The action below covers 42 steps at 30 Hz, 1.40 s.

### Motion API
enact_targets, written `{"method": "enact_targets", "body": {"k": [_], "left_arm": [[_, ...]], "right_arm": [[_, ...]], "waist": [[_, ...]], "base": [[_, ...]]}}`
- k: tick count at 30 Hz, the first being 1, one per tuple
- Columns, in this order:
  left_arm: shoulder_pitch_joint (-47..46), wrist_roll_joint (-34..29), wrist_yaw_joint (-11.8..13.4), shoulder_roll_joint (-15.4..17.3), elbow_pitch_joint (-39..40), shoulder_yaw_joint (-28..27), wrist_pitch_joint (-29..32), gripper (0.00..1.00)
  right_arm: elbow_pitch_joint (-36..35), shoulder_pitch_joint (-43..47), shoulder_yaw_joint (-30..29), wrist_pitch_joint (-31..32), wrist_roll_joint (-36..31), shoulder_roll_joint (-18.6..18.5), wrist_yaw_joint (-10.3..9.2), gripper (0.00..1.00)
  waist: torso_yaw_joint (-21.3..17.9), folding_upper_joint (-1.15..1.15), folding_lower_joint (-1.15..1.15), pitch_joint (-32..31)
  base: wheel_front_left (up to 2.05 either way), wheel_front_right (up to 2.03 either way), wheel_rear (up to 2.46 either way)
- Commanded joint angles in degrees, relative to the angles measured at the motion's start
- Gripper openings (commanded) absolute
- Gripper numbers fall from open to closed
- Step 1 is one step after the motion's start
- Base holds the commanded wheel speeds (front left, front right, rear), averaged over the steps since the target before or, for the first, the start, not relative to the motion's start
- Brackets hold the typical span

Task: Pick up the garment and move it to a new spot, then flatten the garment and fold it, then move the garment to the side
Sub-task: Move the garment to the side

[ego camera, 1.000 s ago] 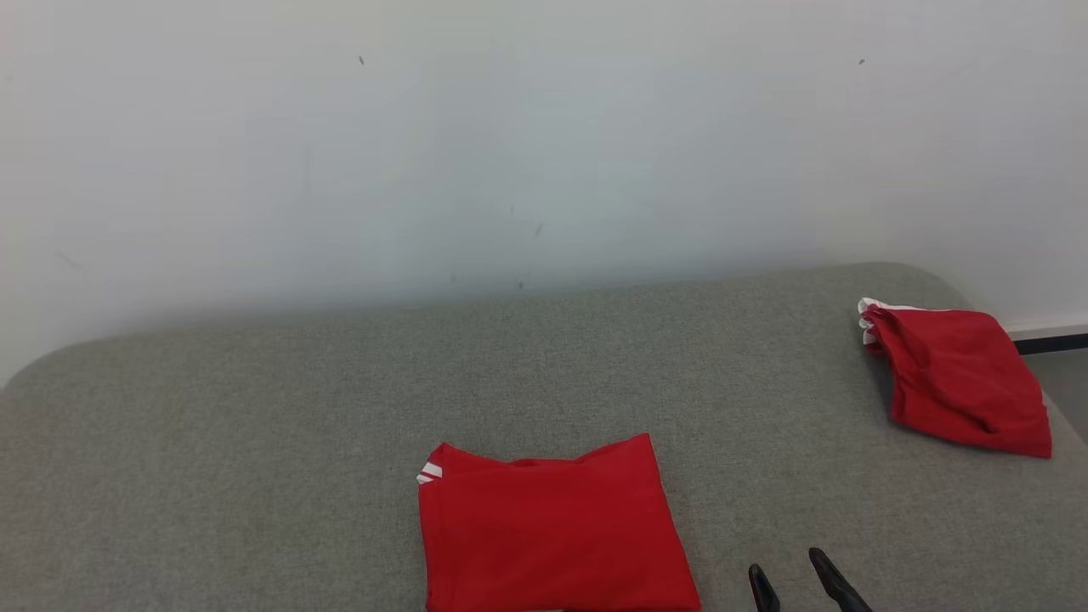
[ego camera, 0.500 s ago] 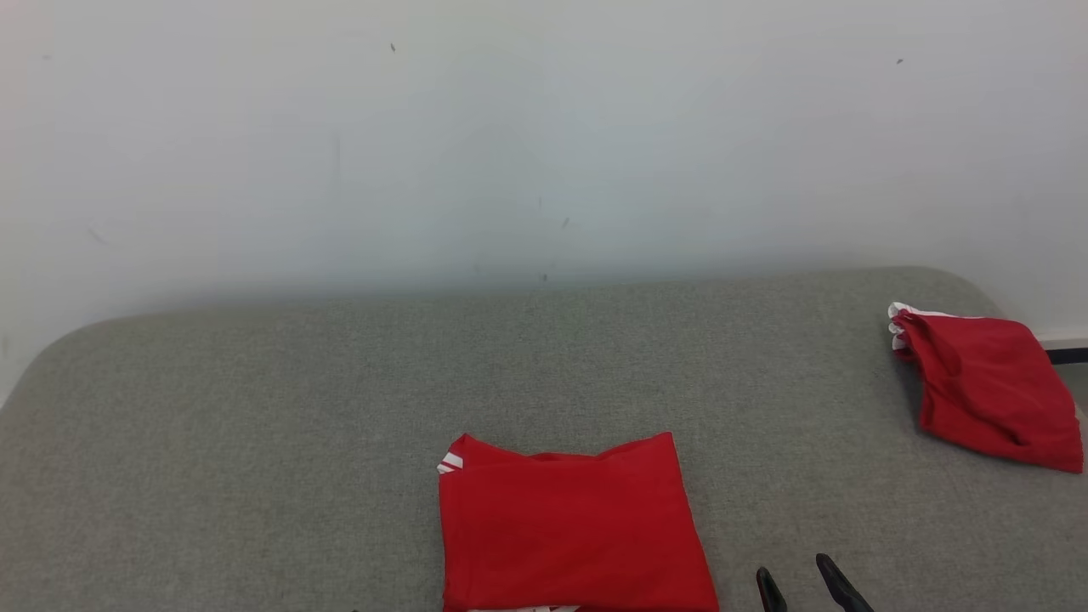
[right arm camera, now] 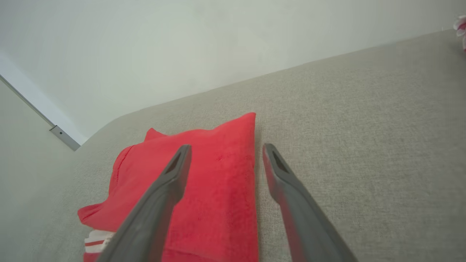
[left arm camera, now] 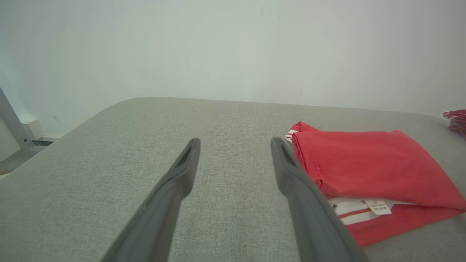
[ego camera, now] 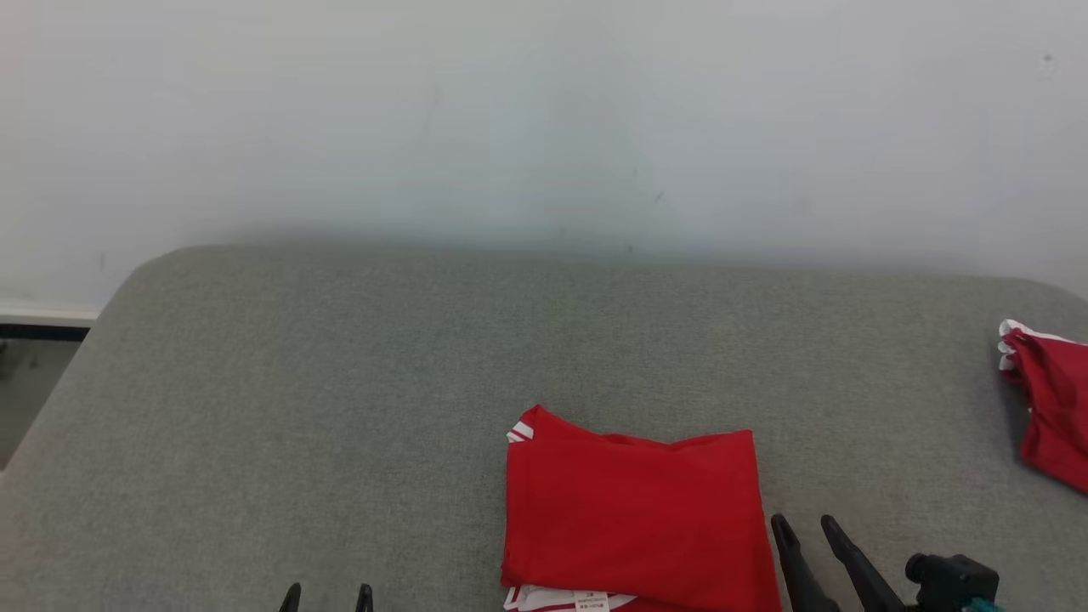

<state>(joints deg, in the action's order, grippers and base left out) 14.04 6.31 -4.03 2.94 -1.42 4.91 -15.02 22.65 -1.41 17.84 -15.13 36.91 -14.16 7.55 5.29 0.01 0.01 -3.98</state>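
1. My left tool (ego camera: 327,588) and right tool (ego camera: 803,520) stand apart, empty; the folded garment (ego camera: 633,510) lies lower centre, between them.
2. Pinching only its top layer could spill the fold as I move it aside.

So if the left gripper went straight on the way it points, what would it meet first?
Probably the bare grey cushion. The open left gripper points beside the folded red garment, which lies off to its right. Depth is unclear.
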Motion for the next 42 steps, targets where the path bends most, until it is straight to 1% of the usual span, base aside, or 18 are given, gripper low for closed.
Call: {"method": "enact_targets", "body": {"k": [1, 3, 6, 8, 9, 11, 20, 27, 29, 30, 32, 35, 42], "left_arm": [[-0.68, -0.16, -0.31, -0.09, -0.39, 0.29, -0.11, 1.00], [-1.04, 0.20, -1.03, -0.09, -0.99, 0.98, -0.11, 1.00], [-1.90, 0.14, -1.80, -0.04, -1.47, 1.22, -0.12, 1.00], [-2.00, 0.15, -2.03, -0.04, -1.62, 1.19, -0.11, 1.00], [-2.50, 0.18, -2.23, 0.02, -1.98, 1.07, -0.11, 1.00], [-3.30, 0.14, -2.46, 0.15, -2.12, 1.08, -0.12, 1.00], [-6.22, 0.50, -3.16, 0.25, -2.14, 1.40, -0.12, 1.00], [-7.39, 0.78, -3.47, 0.20, -2.21, 1.69, -0.12, 1.00], [-7.48, 0.78, -3.51, 0.19, -2.27, 1.50, -0.12, 1.00], [-7.54, 0.77, -3.53, 0.18, -2.27, 1.40, -0.12, 1.00], [-7.51, 0.77, -3.37, 0.17, -2.19, 1.18, -0.12, 1.00], [-7.42, 0.74, -3.40, 0.15, -2.03, 1.02, -0.12, 1.00], [-7.06, 0.28, -3.46, 0.38, -1.52, 0.65, -0.11, 1.00]], "right_arm": [[0.74, -1.84, 1.38, -0.02, 2.32, -1.17, -0.17, 1.00], [2.35, -3.00, 3.41, -0.01, 5.48, -2.21, -0.17, 1.00], [4.74, -4.86, 4.98, -0.02, 8.99, -3.52, -0.17, 1.00], [5.67, -5.31, 5.33, -0.01, 10.16, -3.61, -0.17, 1.00], [7.24, -6.23, 5.93, -0.01, 13.06, -3.39, -0.17, 1.00], [8.58, -7.40, 7.11, -0.02, 15.72, -3.58, -0.17, 1.00], [12.30, -13.22, 12.53, -0.01, 22.61, -4.65, -0.17, 1.00], [14.75, -13.47, 17.65, 0.25, 28.47, -5.13, -0.17, 1.00], [14.43, -13.29, 18.67, 0.29, 29.58, -5.42, -0.17, 0.37], [14.14, -13.17, 18.97, 0.29, 30.08, -5.59, -0.17, 0.00], [13.47, -13.05, 19.37, 0.29, 30.42, -5.91, -0.17, 0.00], [12.11, -13.05, 18.31, 0.13, 30.20, -6.29, -0.17, 0.00], [8.64, -13.61, 15.63, -0.03, 25.53, -6.71, -0.17, 0.00]], "waist": [[2.48, -0.01, -0.01, 2.07], [3.41, -0.01, -0.01, 2.67], [4.45, -0.01, -0.01, 3.67], [4.67, -0.01, -0.01, 3.95], [4.95, -0.01, -0.01, 4.85], [5.10, -0.01, -0.01, 5.96], [4.55, -0.01, -0.01, 10.22], [4.42, -0.01, -0.01, 11.19], [4.28, -0.01, -0.01, 11.27], [4.17, -0.01, -0.01, 11.30], [3.81, -0.01, -0.01, 11.34], [2.96, -0.01, -0.01, 11.42], [-1.48, -0.01, -0.01, 11.59]], "base": [[0.00, 0.00, 0.00], [0.00, 0.00, 0.00], [0.00, 0.00, 0.00], [0.00, 0.00, 0.00], [0.00, 0.00, 0.00], [0.00, 0.00, 0.00], [0.00, 0.00, 0.00], [0.00, 0.00, 0.00], [0.00, 0.00, 0.00], [0.00, 0.00, 0.00], [0.00, 0.00, 0.00], [0.00, 0.00, 0.00], [0.00, 0.00, 0.00]]}}
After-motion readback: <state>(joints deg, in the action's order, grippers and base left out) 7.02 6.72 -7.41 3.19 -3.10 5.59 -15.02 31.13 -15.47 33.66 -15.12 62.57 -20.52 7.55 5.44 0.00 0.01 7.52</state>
